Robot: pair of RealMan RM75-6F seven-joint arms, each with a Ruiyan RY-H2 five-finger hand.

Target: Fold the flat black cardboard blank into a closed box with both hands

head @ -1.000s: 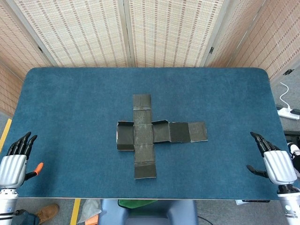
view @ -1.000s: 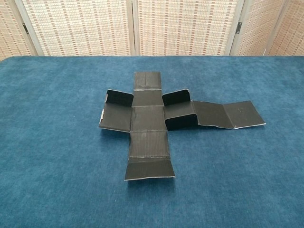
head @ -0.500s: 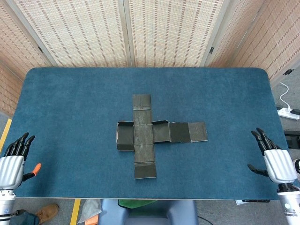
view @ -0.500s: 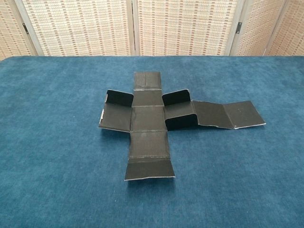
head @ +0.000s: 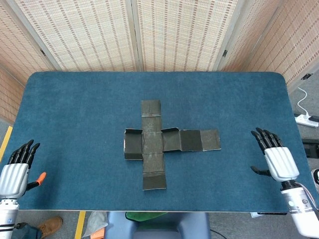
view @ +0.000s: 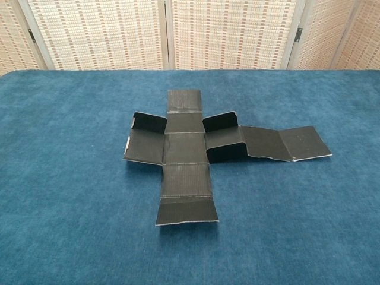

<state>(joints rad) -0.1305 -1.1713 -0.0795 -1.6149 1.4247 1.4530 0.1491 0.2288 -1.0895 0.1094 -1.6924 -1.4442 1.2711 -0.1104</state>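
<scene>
Table (head: 75, 109) first: I see a wide blue felt-like top filling most of both views, with woven reed screens (head: 174, 30) standing behind its far edge.

At the middle of it lies the black cardboard blank (head: 159, 143), spread in a cross shape. From the head view its long strip runs away from me, with one arm of panels reaching out to my right and a shorter panel on the left. From the chest view (view: 185, 157) I can tell it is not quite flat: the small flaps on the left panel and on the panel just right of centre stand up a little, and the far-right panels lift slightly off the cloth.

My right hand (head: 276, 160) sits over the table's right side near the front edge, palm down, fingers stretched forward and apart, holding nothing, well apart from the blank. My left hand (head: 15, 172) hangs at the table's front-left edge, fingers likewise extended and empty, also well clear of the cardboard. Neither hand shows in the chest view.

Off the table's right edge a white power strip (head: 305, 119) lies on the floor.
</scene>
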